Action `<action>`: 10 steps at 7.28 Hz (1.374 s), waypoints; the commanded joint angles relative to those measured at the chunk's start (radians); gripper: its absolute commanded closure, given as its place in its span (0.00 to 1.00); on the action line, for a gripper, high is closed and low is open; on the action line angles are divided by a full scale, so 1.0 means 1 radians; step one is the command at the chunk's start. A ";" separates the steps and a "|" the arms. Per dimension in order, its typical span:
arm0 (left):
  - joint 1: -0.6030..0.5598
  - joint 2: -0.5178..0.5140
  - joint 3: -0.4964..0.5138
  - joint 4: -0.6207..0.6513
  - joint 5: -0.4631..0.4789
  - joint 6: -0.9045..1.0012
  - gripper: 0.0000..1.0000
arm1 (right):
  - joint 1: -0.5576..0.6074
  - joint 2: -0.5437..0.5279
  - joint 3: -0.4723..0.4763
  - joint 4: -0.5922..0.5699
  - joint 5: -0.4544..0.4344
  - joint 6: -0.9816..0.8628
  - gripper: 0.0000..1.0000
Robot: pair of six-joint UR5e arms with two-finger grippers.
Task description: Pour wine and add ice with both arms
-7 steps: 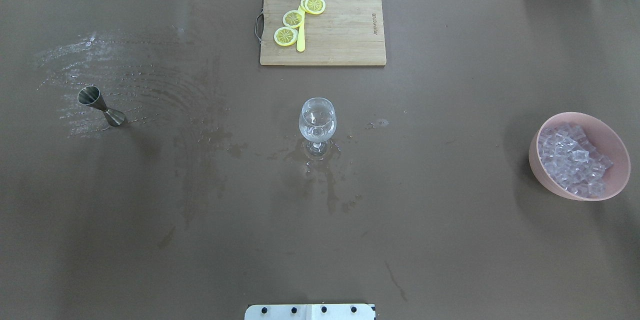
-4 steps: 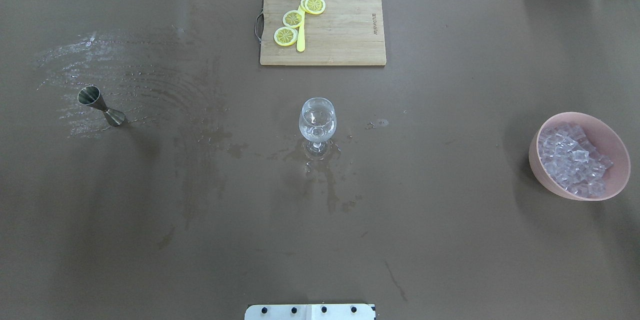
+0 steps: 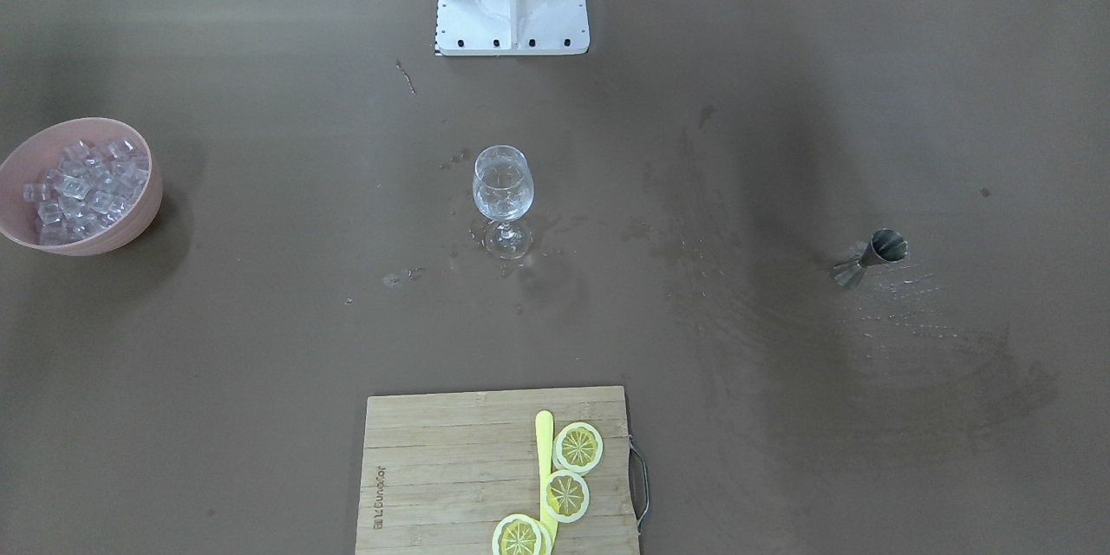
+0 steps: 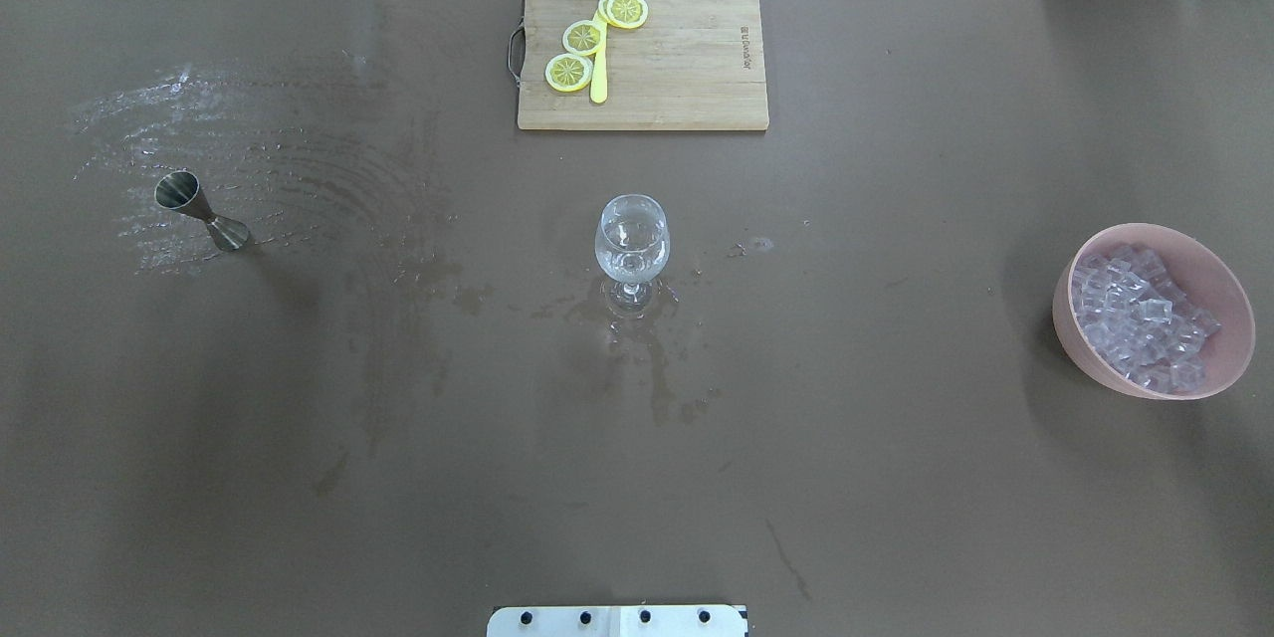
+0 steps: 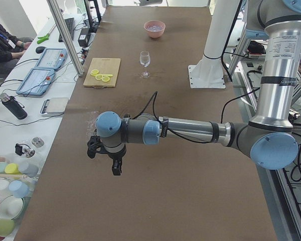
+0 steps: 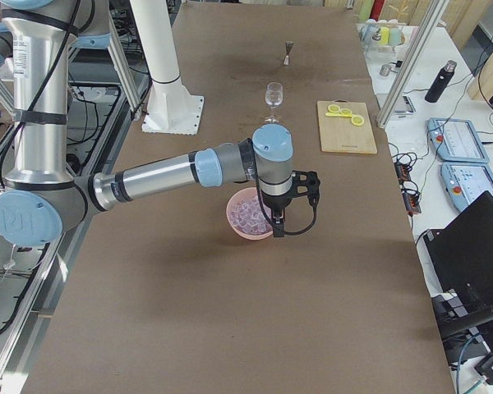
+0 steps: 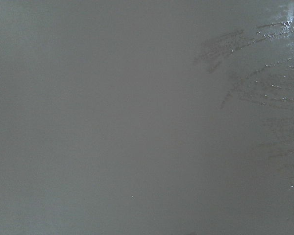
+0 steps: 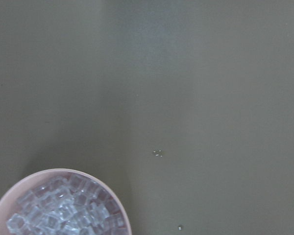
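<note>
A clear wine glass [image 4: 632, 244] stands at the table's middle, also in the front view [image 3: 502, 186]. A steel jigger [image 4: 199, 209] stands far left among wet streaks. A pink bowl [image 4: 1080, 348] at the right holds the ice [image 4: 1140, 318], many small clear cubes, also seen in the right wrist view [image 8: 63, 210]. My left gripper [image 5: 103, 163] shows only in the exterior left view, above bare table. My right gripper [image 6: 296, 209] shows only in the exterior right view, over the bowl's edge. I cannot tell whether either is open or shut.
A wooden cutting board [image 4: 642, 55] with lemon slices and a yellow knife lies at the far middle. Wet patches spread around the glass foot and the jigger. The white base block [image 4: 617, 620] is at the near edge.
</note>
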 commanded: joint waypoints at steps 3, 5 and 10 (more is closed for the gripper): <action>0.000 0.000 -0.009 -0.008 0.005 0.003 0.02 | -0.272 -0.008 0.148 0.040 -0.110 0.442 0.00; 0.000 0.000 -0.009 -0.008 0.005 0.005 0.02 | -0.390 -0.097 0.116 0.286 -0.208 0.605 0.00; 0.000 0.000 -0.011 -0.008 0.005 0.005 0.02 | -0.580 -0.105 -0.059 0.543 -0.440 0.784 0.01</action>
